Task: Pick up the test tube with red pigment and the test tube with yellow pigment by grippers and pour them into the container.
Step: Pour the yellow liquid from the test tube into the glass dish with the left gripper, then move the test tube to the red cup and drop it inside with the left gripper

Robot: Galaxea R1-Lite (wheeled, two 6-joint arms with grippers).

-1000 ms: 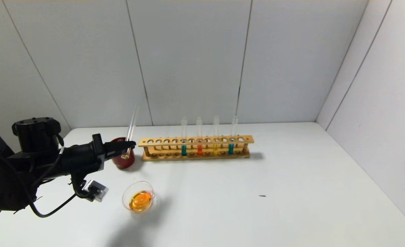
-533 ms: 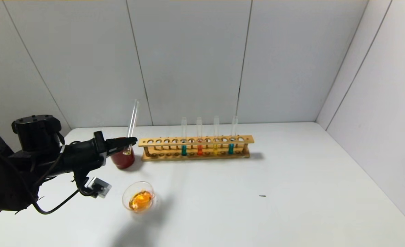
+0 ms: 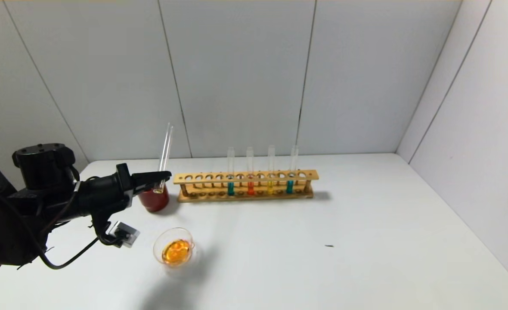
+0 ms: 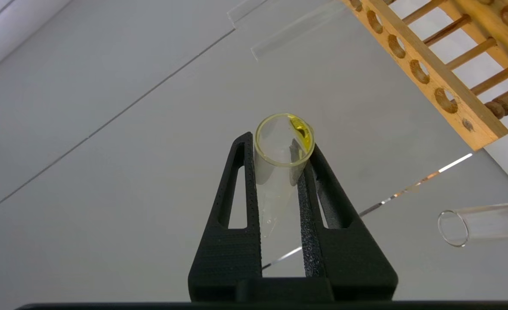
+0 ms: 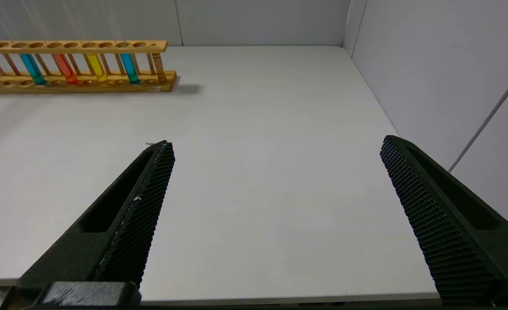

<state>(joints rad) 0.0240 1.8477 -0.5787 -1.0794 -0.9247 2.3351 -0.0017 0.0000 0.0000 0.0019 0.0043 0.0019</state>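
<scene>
Left gripper [image 3: 161, 175] clamps a nearly empty yellow-stained tube [image 3: 165, 156], upside down above the dark red cup [image 3: 154, 199] at the rack's [image 3: 245, 186] left end. The glass dish [image 3: 174, 248], holding orange liquid, sits nearer. Right gripper [image 5: 275, 181] hangs wide open on the right.

Wooden rack [image 3: 245, 186], dark red cup [image 3: 154, 200]

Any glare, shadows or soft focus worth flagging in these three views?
Head view: soft shadows fall near the glass dish from the left arm and to the right from the rack; the held tube is faint against the wall. Left wrist view: the left claw and tube mouth are sharp, with a bright streak of glare beside them. Right wrist view: the open right claw is crisp, the table evenly lit.
</scene>
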